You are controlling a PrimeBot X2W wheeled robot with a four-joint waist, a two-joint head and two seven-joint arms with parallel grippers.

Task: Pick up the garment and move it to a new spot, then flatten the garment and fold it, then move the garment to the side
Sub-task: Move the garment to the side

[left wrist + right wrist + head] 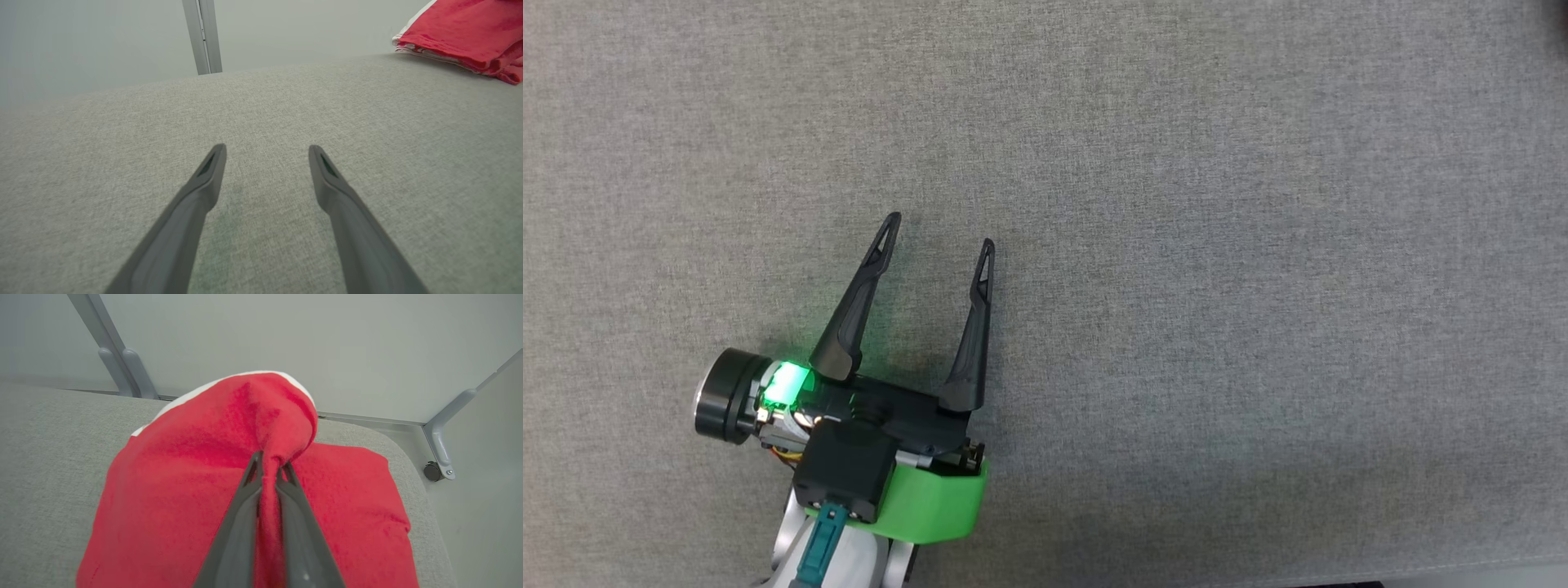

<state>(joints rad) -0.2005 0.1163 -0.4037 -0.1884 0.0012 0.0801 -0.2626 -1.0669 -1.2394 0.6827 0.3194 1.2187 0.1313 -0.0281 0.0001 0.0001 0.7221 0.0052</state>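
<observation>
- Red garment (171,465) is lying on the grey cloth surface (1258,245), near its rounded corner in the right wrist view.
- The right gripper (272,461) is pinching a raised fold of the garment between its closed fingers, holding up a white-edged hump.
- The left gripper (940,231) is hovering over bare surface with fingers spread wide, gripping nothing, well apart from the garment at the far right of its view.
</observation>
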